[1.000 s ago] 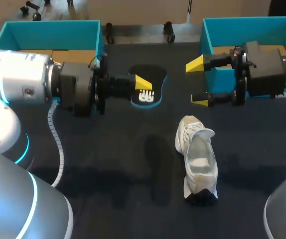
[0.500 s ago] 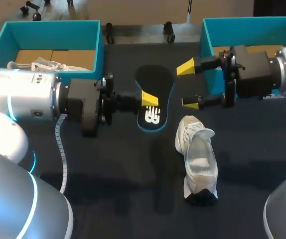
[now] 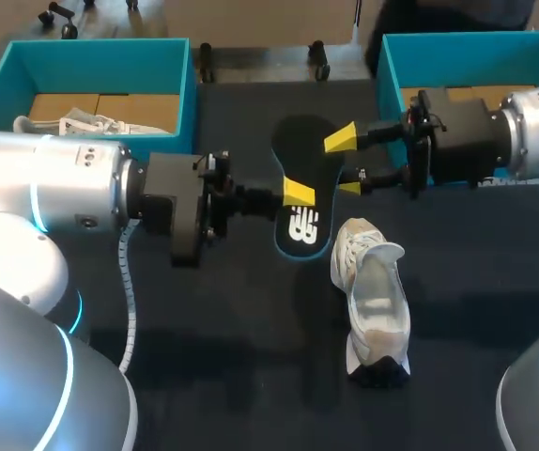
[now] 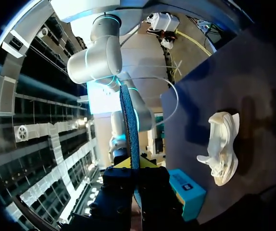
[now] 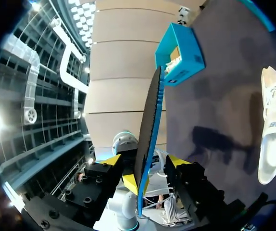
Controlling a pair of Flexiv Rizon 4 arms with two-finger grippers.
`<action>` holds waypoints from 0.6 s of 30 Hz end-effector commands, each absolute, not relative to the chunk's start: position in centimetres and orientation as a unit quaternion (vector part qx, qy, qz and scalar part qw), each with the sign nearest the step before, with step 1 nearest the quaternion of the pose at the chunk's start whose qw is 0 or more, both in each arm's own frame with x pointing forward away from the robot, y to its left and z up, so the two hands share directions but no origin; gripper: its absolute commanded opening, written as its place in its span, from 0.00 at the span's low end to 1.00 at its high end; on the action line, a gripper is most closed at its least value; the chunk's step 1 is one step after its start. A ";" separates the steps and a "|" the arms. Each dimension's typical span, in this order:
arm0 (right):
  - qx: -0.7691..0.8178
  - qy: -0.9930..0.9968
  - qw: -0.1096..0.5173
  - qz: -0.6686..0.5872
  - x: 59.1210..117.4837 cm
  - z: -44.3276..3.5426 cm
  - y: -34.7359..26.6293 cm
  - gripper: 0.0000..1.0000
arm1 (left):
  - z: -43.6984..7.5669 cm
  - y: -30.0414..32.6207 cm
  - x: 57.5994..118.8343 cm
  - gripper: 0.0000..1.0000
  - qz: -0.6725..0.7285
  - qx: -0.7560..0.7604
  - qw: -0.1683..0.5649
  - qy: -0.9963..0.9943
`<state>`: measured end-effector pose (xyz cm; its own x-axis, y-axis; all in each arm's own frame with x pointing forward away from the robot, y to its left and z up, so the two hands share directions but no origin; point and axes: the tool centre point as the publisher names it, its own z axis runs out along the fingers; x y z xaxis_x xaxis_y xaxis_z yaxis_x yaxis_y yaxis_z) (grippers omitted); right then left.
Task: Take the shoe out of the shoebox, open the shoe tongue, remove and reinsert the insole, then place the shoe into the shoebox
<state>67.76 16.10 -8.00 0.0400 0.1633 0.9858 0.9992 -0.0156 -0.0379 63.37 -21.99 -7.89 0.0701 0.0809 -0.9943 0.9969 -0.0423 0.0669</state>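
A flat black insole with a bright blue rim and a white logo near one end [image 3: 305, 155] is hanging over the middle of the dark table [image 3: 251, 366], between the two arms. In both wrist views it is showing edge-on as a thin dark blade with a blue line along it [image 4: 128, 125] [image 5: 150, 130].

The left gripper [image 3: 296, 193] is coming in from the side and clamping the insole about midway along its length. In its own view the yellow tips [image 4: 133, 164] are pressing together on the insole's lower edge.

The right gripper [image 3: 345, 163] is standing at the insole's other long side with its jaws wide apart. In its wrist view the insole is rising between the two yellow tips [image 5: 144, 161], and neither tip is touching it.

A cream-white sneaker with a dark sole [image 3: 375, 301] is sitting upright on the table, outside both boxes. Its tongue is folded forward and its pale inside is showing, and one end is lying just beside the insole's logo end.

A teal open box at the far left [image 3: 91, 52] is holding a second white shoe [image 3: 86, 123]. A matching teal box [image 3: 392, 66] is standing at the far right, behind the right arm.
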 end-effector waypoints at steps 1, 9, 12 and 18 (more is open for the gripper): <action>-0.551 -0.525 0.465 -0.452 67.9 -8.3 16.6 0.52 | -8.1 -22.9 63.1 0.00 -0.471 0.544 0.489 0.493; -0.545 -0.526 0.472 -0.452 67.9 -8.4 17.0 0.46 | -8.1 -23.6 63.0 0.00 -0.474 0.546 0.488 0.489; -0.545 -0.525 0.472 -0.452 67.8 -8.5 17.0 0.40 | -8.0 -23.7 62.9 0.00 -0.475 0.547 0.488 0.487; -0.547 -0.521 0.471 -0.455 67.6 -8.5 16.9 0.05 | -8.1 -23.6 62.7 0.00 -0.475 0.545 0.488 0.489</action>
<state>67.75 16.77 -8.42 0.0404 0.1432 0.9889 0.9992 -0.0068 -0.0398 62.88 -23.52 -8.01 0.0691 0.0700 -0.9952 0.9966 -0.0502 0.0656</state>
